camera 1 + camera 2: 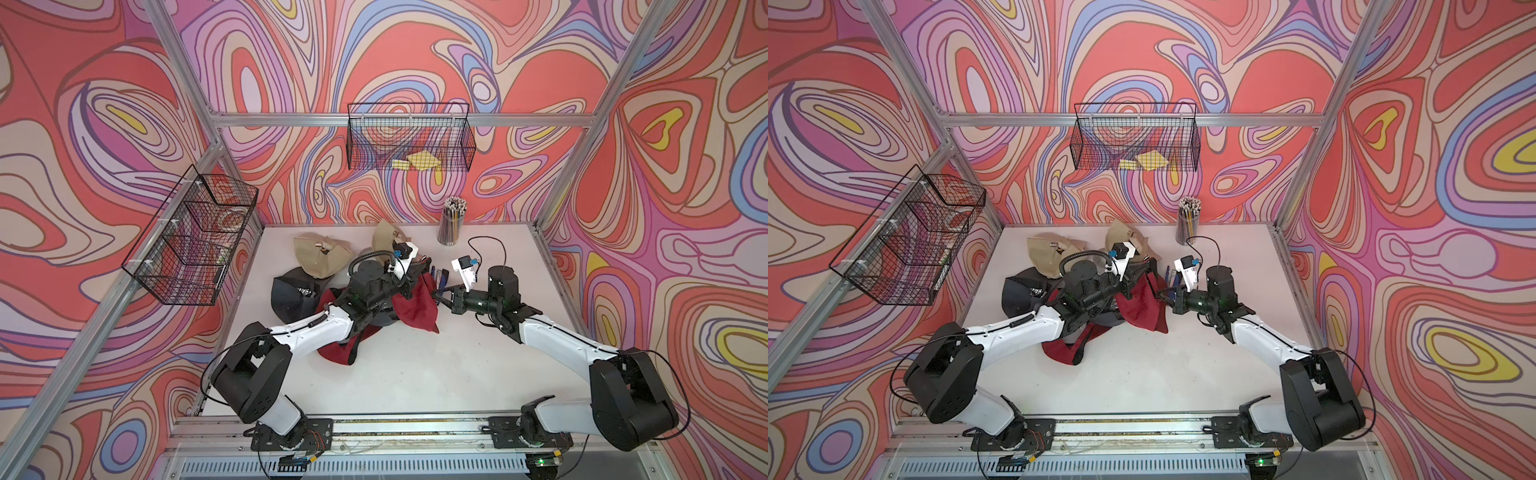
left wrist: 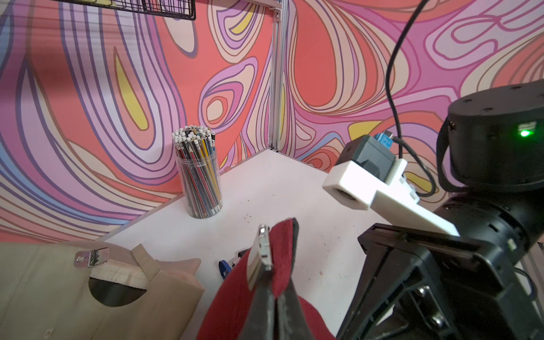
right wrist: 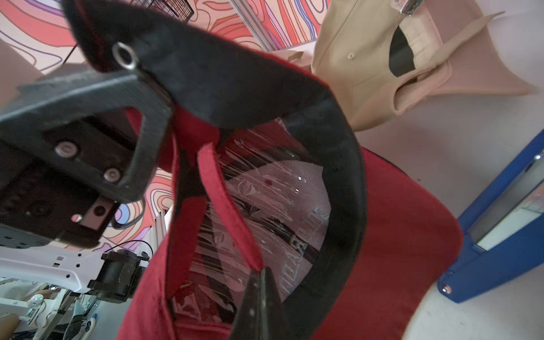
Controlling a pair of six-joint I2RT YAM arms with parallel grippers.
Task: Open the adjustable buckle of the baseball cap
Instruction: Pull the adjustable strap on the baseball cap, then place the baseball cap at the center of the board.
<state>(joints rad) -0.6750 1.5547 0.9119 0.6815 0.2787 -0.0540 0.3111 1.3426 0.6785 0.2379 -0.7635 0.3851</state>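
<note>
**Red cap held by both claws; buckle state unclear**

Red cap is at bench centre, with its rear opening raised off the surface between the two arms.

- Left claw: closed, pinching the red band that carries the silver buckle. The buckle stands just past the fingertips.
- Right claw: closed on the red strap, which runs from it toward the left claw.
- In a top view, the left claw is at the cap's 12 o'clock and the right claw at its 3 o'clock. They are near each other.

Progress (judgement):
- Done: the cap is picked up, and the buckle side and strap side are each gripped.
- Cannot tell: whether the buckle flap is lifted, or whether the strap is threaded through it.
- Left: release the clamp and draw the strap clear
</note>
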